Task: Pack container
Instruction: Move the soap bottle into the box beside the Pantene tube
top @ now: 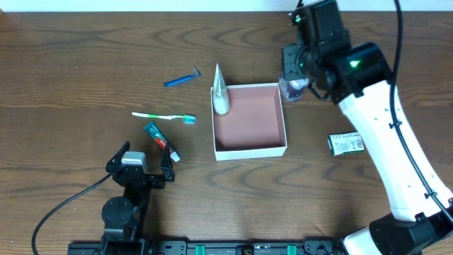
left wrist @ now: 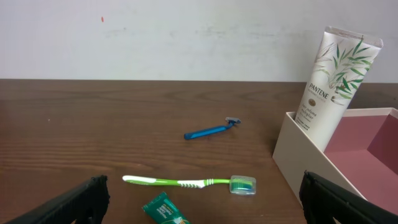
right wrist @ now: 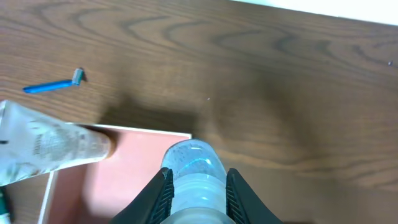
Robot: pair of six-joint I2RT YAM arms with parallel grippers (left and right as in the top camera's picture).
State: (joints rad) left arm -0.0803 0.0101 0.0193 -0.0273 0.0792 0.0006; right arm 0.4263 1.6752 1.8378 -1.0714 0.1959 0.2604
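The container, a shallow square box with white walls and a reddish-brown inside, sits mid-table. A white Pantene tube leans in its far left corner; it also shows in the left wrist view and the right wrist view. My right gripper is shut on a clear bottle and holds it above the container's far right corner. My left gripper is open and empty near the front edge, just in front of a green toothpaste tube and a green toothbrush.
A blue razor lies left of the container, beyond the toothbrush and toothpaste tube. A small green and white packet lies to the right of the container. The right arm reaches over the table's right side.
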